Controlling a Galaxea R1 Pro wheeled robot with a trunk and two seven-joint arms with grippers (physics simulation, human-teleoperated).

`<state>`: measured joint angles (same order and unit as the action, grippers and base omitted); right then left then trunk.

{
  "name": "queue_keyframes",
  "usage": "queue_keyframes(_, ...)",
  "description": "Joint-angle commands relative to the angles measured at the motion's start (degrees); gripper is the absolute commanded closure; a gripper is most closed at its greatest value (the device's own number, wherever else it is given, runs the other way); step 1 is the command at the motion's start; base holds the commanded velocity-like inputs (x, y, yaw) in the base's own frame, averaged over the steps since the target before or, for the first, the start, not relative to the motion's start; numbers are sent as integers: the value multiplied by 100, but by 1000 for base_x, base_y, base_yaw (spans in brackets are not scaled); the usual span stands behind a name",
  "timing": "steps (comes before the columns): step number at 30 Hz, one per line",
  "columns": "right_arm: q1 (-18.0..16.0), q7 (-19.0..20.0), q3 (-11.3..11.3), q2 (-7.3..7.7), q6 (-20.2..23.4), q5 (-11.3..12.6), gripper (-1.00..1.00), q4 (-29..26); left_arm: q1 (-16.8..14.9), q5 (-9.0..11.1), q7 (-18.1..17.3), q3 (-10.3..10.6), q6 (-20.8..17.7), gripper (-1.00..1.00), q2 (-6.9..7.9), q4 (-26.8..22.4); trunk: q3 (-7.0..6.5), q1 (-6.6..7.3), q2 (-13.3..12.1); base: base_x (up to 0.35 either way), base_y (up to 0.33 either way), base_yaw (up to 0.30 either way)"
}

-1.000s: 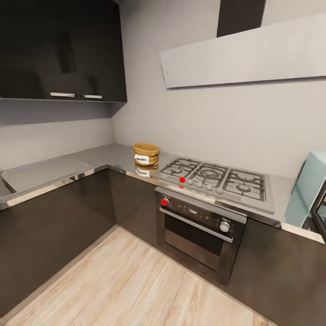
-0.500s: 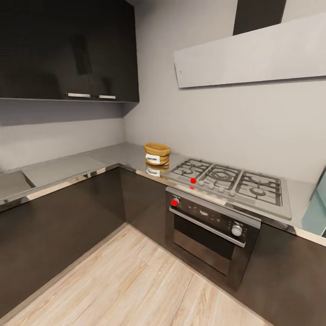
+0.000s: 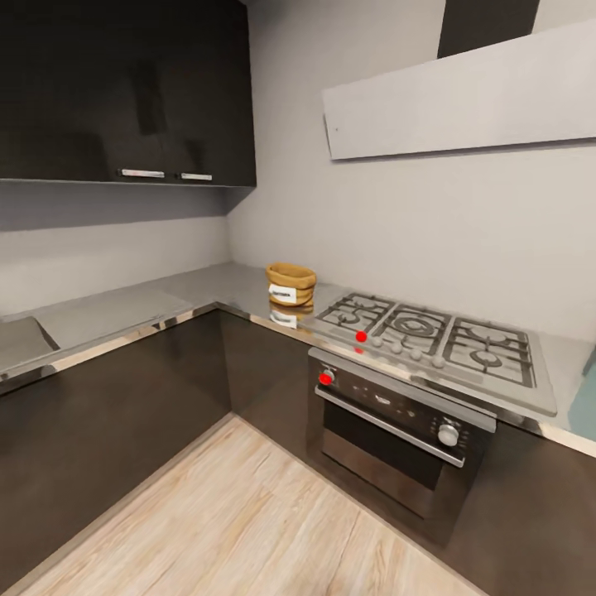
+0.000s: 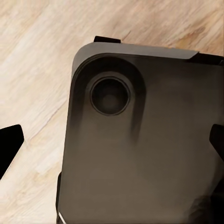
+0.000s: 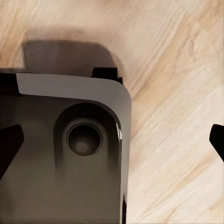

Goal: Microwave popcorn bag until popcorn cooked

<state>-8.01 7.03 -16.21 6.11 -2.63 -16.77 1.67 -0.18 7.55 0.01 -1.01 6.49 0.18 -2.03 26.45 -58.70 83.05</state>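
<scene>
While the robot is on its way through the kitchen, the head view is taken up by an L-shaped countertop (image 3: 207,285) over dark cabinet fronts. The popcorn bag (image 3: 290,284) is seen standing upright on that countertop near the inner corner, just beside the gas hob (image 3: 430,339) and apart from it, its white label turned toward the camera and its reflection lying on the glossy slab below. A built-in oven (image 3: 397,422) is set under the hob, and a pale blue sliver at the right edge cannot be identified with certainty.

From the left wrist view, the left gripper (image 4: 112,144) is shown hanging over the robot's dark base (image 4: 140,154) and the wood floor (image 4: 37,70); its black fingertips (image 4: 9,144) are seen at opposite edges, so the jaws are judged wide apart and nothing is held.

From the right wrist view, the right gripper (image 5: 112,140) is likewise presented above the base and floor, jaws spread and nothing between them.

The bag is judged light and soft, its burlap likely to yield under pressure, so the thick rolled rim is suggested as the firmest place to be gripped, pinched from above on one side
</scene>
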Motion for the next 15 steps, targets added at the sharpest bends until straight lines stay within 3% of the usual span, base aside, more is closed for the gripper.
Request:
queue_keyframes(1, -7, 9, -49, 4, -26, -50, -100, 18, -1, 36, 0, -6, 16, -100, -1, 1, 5, -3, 3, 295, 115, 0)
queue_keyframes(7, -7, 9, -49, 4, -22, -54, -100, 18, 0, 36, -1, -12, 19, -100, -1, 1, 5, -3, 3, 290, 104, 0)
queue_keyframes(15, -7, 9, -49, 4, -21, -54, -100, 18, -1, 36, -1, -6, 10, -100, -1, 1, 5, -3, 3, 297, 11, 0)
